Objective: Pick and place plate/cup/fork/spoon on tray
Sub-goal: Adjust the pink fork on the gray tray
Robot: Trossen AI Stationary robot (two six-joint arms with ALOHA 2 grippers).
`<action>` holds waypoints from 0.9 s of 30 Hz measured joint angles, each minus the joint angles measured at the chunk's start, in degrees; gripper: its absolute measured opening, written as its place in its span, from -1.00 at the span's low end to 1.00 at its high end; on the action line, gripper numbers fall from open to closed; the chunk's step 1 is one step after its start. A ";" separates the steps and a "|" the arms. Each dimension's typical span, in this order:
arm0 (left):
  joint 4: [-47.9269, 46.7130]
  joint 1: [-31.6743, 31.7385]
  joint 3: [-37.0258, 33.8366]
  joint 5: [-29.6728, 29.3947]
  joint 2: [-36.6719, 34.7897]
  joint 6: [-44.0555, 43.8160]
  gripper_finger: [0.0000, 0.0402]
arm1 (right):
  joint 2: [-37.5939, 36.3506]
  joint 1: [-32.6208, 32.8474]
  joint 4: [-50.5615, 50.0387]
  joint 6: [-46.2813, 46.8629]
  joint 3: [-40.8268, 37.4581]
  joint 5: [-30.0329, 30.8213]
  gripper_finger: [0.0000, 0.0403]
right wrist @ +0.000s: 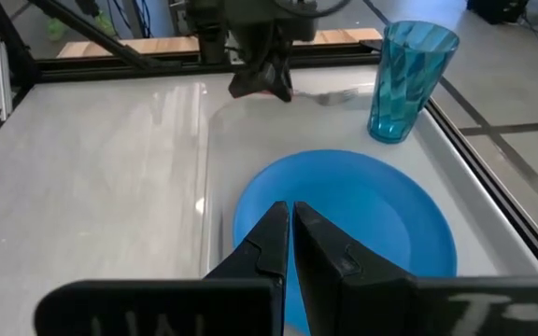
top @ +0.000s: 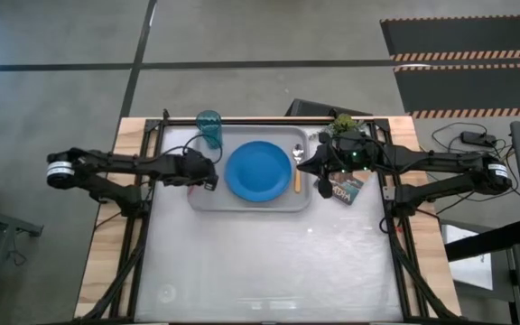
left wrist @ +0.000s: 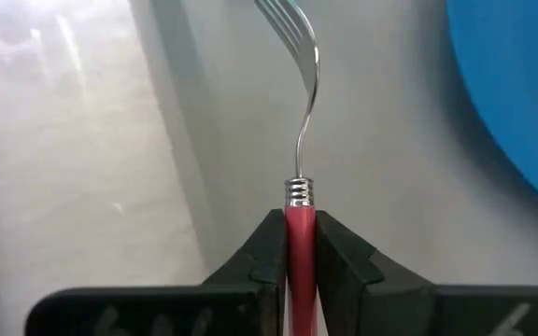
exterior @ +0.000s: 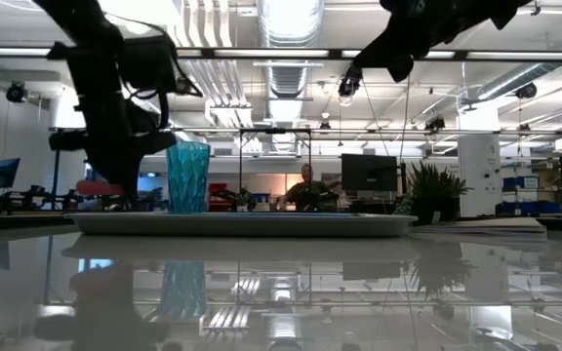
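Note:
The light-grey tray (top: 201,200) lies at the table's far middle. On it are the blue plate (top: 260,170), the teal cup (top: 209,129) standing at its far left corner, and the orange-handled spoon (top: 297,176) right of the plate. My left gripper (top: 208,177) is low over the tray's left end, shut on the fork (left wrist: 299,140), left of the plate (left wrist: 521,84). My right gripper (right wrist: 290,229) is shut and empty above the plate's right side (right wrist: 344,215), near the spoon. My left gripper pinches the fork's pink-red handle (left wrist: 299,224) between its two fingers, just behind the metal collar. The fingers come from above, slanting from the table's left, and lie across the handle. The tines (right wrist: 339,93) reach toward the cup; whether they touch the tray I cannot tell.
A small potted plant (top: 341,122) and a brownish picture card (top: 346,188) sit just right of the tray, under my right arm. The black frame rails (top: 152,144) run along the table's left, right and far sides. The table's near half (top: 269,271) is bare.

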 joint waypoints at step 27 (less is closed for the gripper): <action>-12.48 -5.49 16.00 -9.41 19.74 -3.16 -0.84 | 0.02 0.00 0.21 -0.02 -1.36 0.02 -0.96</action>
